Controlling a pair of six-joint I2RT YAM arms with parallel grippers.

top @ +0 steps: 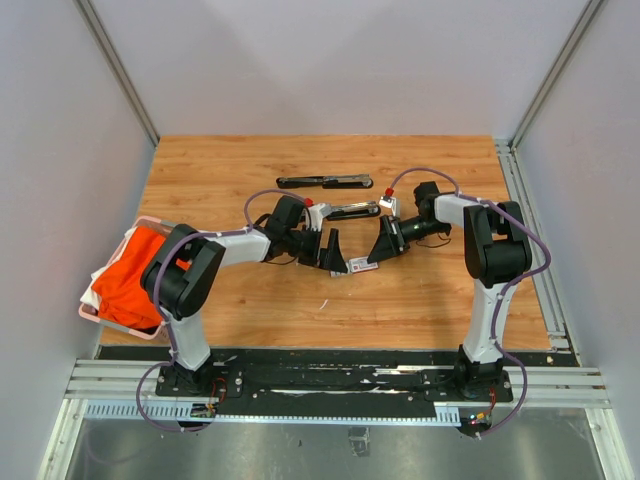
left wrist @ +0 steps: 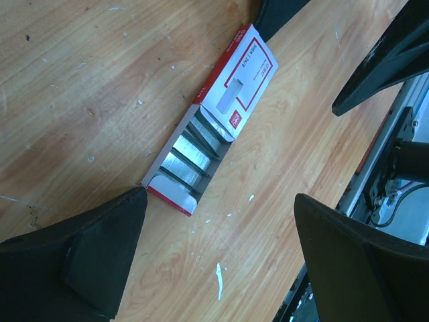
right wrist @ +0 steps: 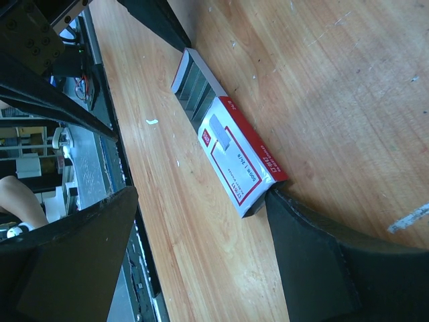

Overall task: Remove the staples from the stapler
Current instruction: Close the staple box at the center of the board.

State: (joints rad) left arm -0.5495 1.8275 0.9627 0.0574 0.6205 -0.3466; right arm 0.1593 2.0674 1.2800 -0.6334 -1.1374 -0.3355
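Staples [left wrist: 191,151]: we saw silvery strips lying side by side in the open tray of a box, not in any fingers.
Box [left wrist: 244,70]: white and red, it lay flat on the table [top: 230,180]. From above its long axis ran roughly 8 to 2 o'clock, with the tray end at 8.
Left gripper [left wrist: 221,201]: its fingers were spread wide and held nothing. In its wrist view the tray began just at the fingertips and ran away toward 1 o'clock.
Right gripper [right wrist: 201,194]: it was also spread wide and empty. One finger seemed to touch the closed sleeve end.
Nearer arm: we judged the left nearer the staples, since the tray opened toward it.
Stapler: we took the near bar [top: 348,210] and the far bar [top: 325,182], both at 12 o'clock from the box, for its parts. We could not tell whether either held strips.
Edge: a basket [top: 90,312] of orange cloth [top: 135,280] sat at 9 o'clock.
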